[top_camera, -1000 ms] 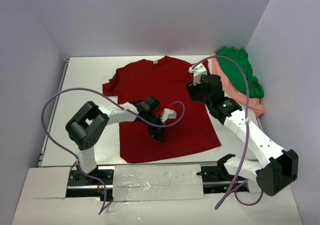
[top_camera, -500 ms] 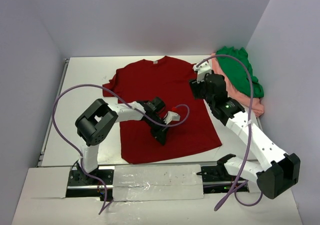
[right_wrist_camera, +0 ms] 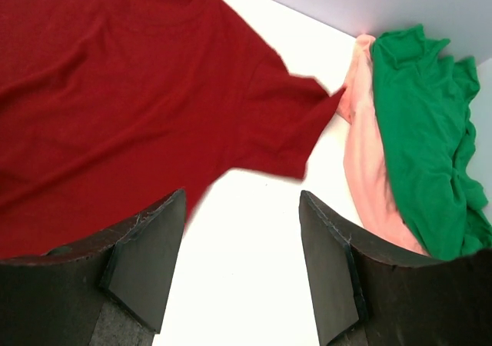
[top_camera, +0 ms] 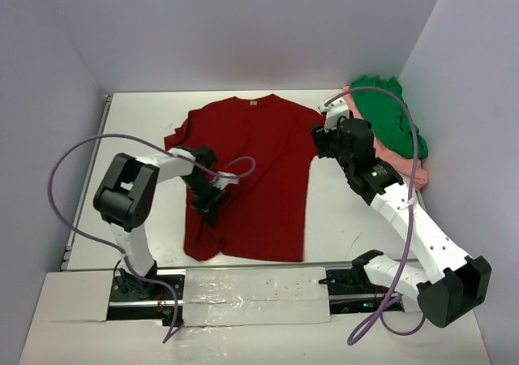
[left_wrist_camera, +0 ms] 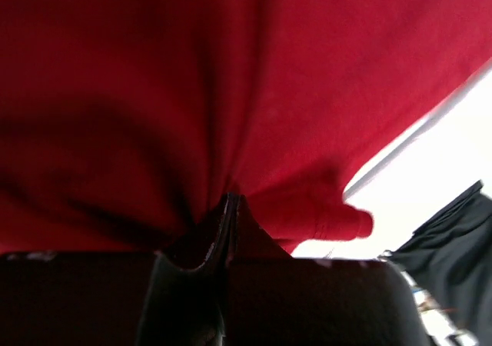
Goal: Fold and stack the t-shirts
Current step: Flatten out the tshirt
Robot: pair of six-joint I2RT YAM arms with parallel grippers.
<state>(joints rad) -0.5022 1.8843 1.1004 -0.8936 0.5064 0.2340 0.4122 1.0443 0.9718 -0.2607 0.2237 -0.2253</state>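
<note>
Dark red t-shirt (top_camera: 259,162) pinched tight inside the left claw (left_wrist_camera: 231,206)

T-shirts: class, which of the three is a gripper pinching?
The dark red t-shirt: the left gripper is shut on its cloth. The green t-shirt and salmon pink t-shirt lie heaped at the right, untouched.

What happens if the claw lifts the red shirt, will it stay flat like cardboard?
Probably floppy: the red shirt bunches into folds where the left claw pinches it. Lifted, it would likely droop and drag rather than stay flat. It looks like thin cloth, so probably light.
</note>
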